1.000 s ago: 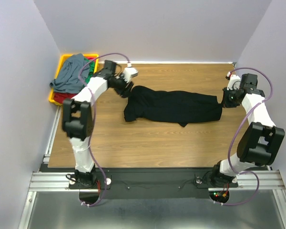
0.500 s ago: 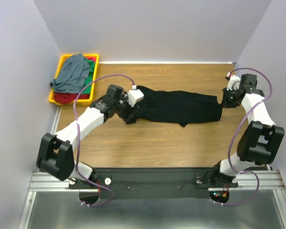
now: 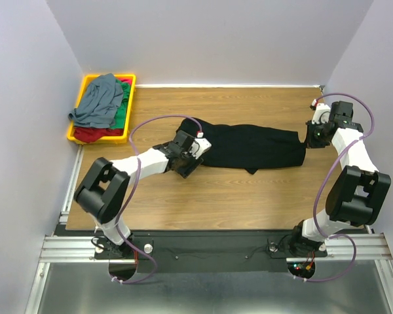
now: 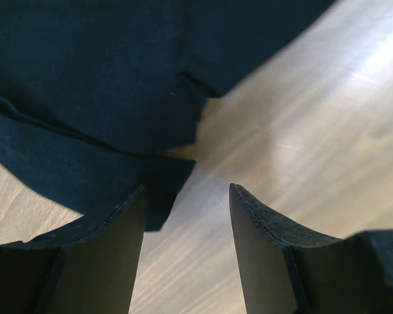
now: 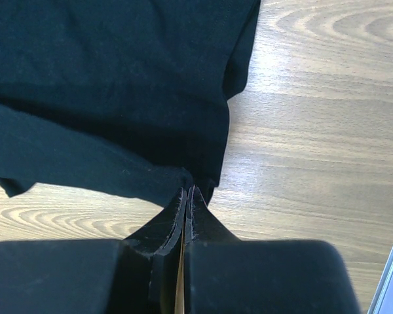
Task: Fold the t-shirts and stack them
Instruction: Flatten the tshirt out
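Left gripper (image 3: pixel 187 165), seen from above, sits low at the left end of the black t-shirt (image 3: pixel 249 147), which lies stretched in a long band across the wooden table (image 3: pixel 249 196), while the right gripper (image 3: pixel 308 135) is at its right end and a grey-blue shirt (image 3: pixel 98 101), green shirt (image 3: pixel 123 111) and red shirt (image 3: pixel 92 134) are heaped in the yellow tray (image 3: pixel 87 81). From the left wrist, the jaws stand wide apart over bare wood, the black hem just ahead and touching the left finger (image 4: pixel 111 248). From the right wrist, the jaws are pinched together on the shirt's edge.
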Controlling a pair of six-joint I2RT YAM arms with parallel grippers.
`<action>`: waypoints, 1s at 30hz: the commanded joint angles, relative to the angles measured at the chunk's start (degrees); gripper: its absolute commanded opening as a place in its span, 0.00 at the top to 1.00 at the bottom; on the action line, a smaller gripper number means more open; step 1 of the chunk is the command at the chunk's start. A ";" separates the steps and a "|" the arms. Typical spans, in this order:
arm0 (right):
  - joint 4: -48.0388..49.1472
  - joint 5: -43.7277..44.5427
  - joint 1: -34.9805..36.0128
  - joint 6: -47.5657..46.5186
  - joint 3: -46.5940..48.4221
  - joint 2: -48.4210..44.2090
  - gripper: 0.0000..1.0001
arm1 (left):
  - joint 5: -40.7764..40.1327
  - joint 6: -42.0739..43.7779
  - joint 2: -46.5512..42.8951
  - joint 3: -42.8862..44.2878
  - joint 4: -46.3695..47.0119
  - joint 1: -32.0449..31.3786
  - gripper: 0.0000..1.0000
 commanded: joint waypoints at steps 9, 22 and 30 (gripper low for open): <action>2.71 1.74 -0.39 0.00 2.47 -0.05 1.00 | -6.27 -3.02 5.02 5.14 -0.50 1.74 0.71; 2.80 2.18 -0.39 -0.17 4.22 -2.42 0.99 | 5.40 2.34 -8.24 10.40 -7.53 10.96 1.00; 2.80 2.44 -0.39 -0.61 4.49 -2.77 0.99 | 9.55 -0.54 -8.79 11.82 -10.09 12.30 0.67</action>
